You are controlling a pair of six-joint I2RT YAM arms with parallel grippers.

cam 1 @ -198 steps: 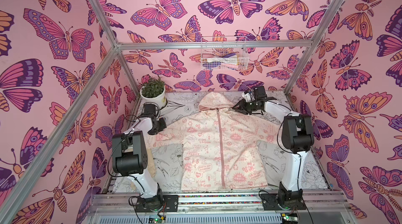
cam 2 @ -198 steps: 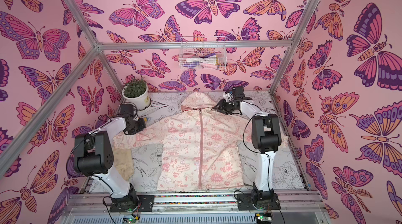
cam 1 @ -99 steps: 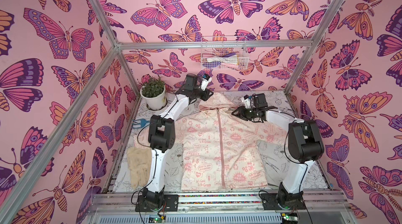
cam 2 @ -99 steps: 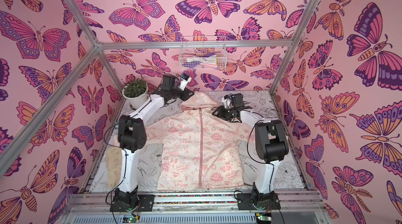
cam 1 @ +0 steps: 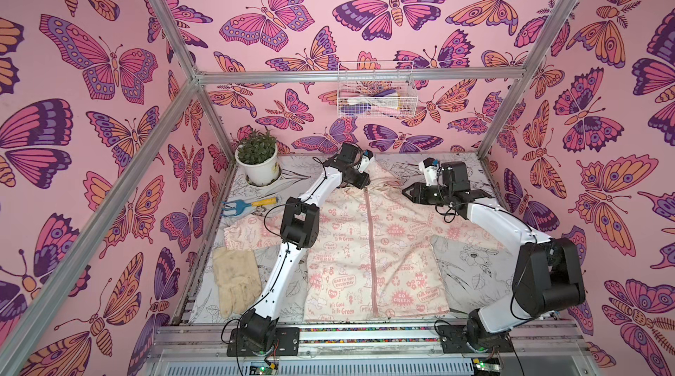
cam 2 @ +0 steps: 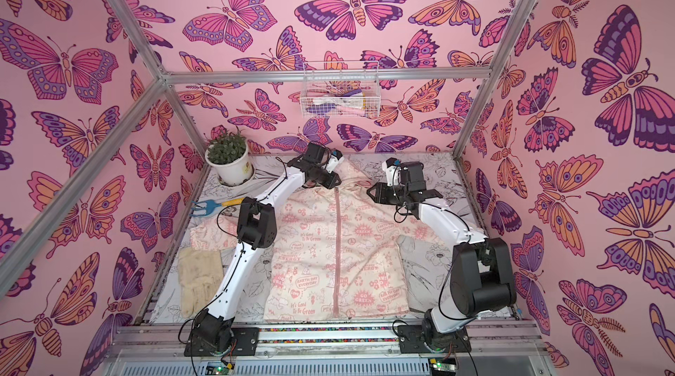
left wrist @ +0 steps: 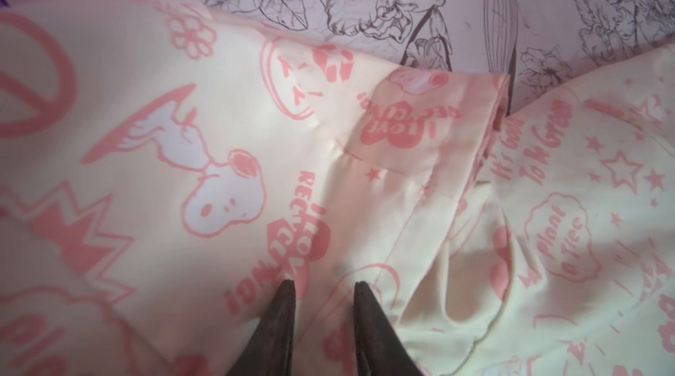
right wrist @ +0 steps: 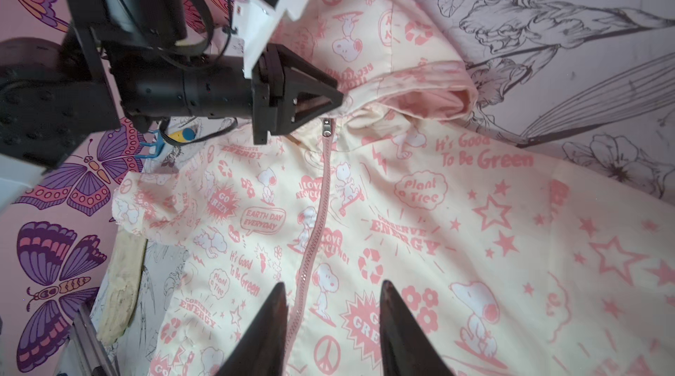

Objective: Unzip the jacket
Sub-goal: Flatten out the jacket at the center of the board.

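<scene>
A robot test booth: aluminium frame [cam 1: 358, 76], butterfly-papered walls [cam 1: 91, 63], mounting rail [cam 1: 365, 334]
</scene>
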